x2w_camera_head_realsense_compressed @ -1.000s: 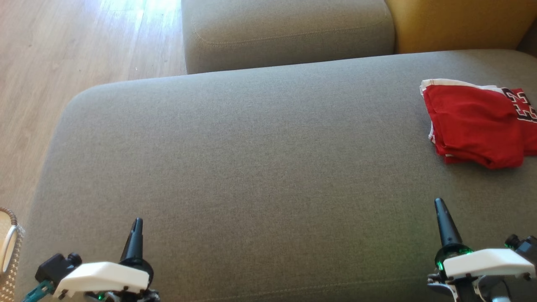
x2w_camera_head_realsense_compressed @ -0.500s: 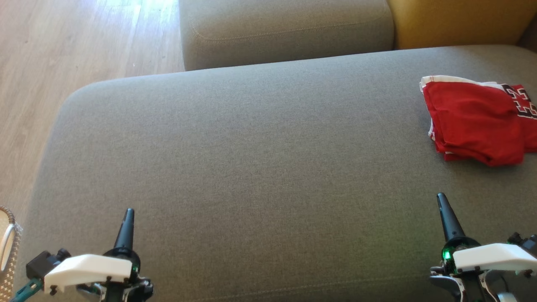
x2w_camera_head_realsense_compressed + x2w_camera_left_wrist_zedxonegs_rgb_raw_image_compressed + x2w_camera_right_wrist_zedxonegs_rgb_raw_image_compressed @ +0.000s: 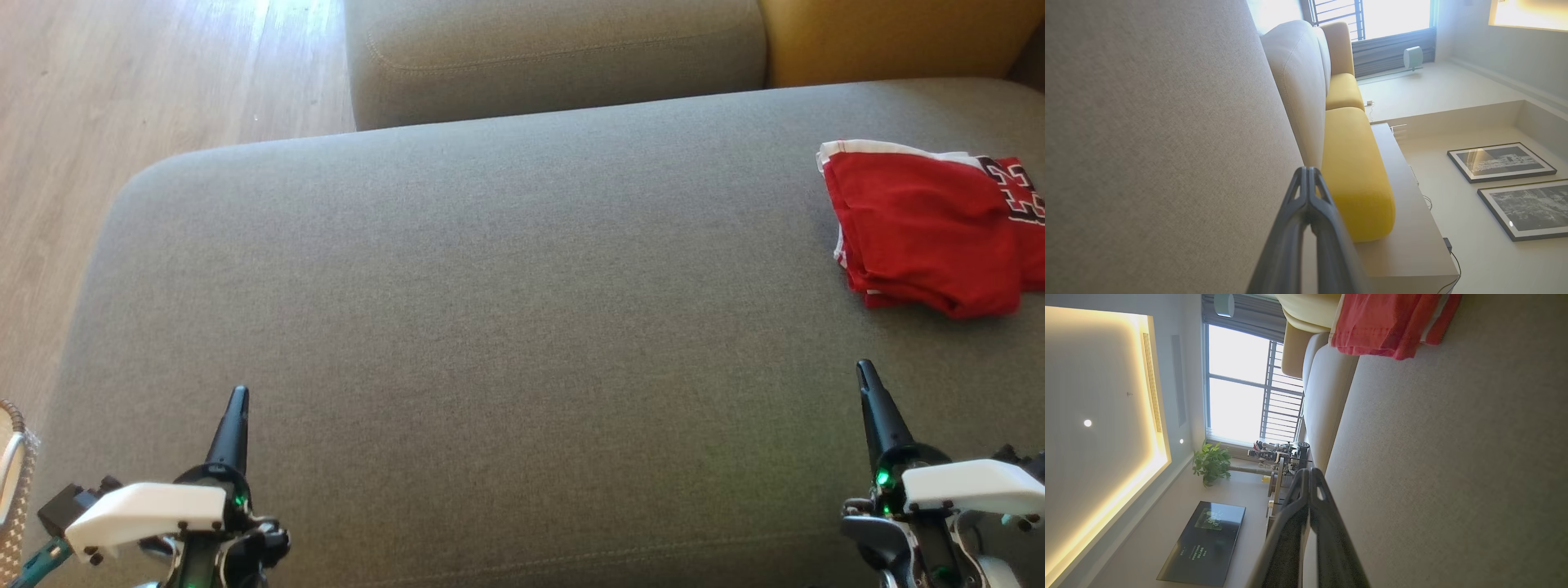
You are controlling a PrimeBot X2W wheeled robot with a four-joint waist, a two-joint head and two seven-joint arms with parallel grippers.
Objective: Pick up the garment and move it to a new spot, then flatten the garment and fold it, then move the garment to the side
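Observation:
The garment (image 3: 931,229) is red with white trim and a black-and-white pattern at its right edge, lying folded at the far right of the grey sofa seat (image 3: 506,310). It also shows at the top of the right wrist view as a red bundle (image 3: 1392,322). My left gripper (image 3: 237,400) stands shut and empty at the lower left, over the seat's front. My right gripper (image 3: 864,374) is shut and empty at the lower right, a short way in front of the garment. The wrist views show both pairs of fingers pressed together at left gripper (image 3: 1308,171) and right gripper (image 3: 1308,473).
A grey back cushion (image 3: 555,57) and a yellow cushion (image 3: 890,37) lie behind the seat. Wooden floor (image 3: 122,90) runs along the left. A woven basket rim (image 3: 12,482) sits at the lower left edge.
The whole head view has shifted slightly, so the camera moved. Both shut grippers sit a little higher and further out in the picture. The garment has stayed in place on the seat.

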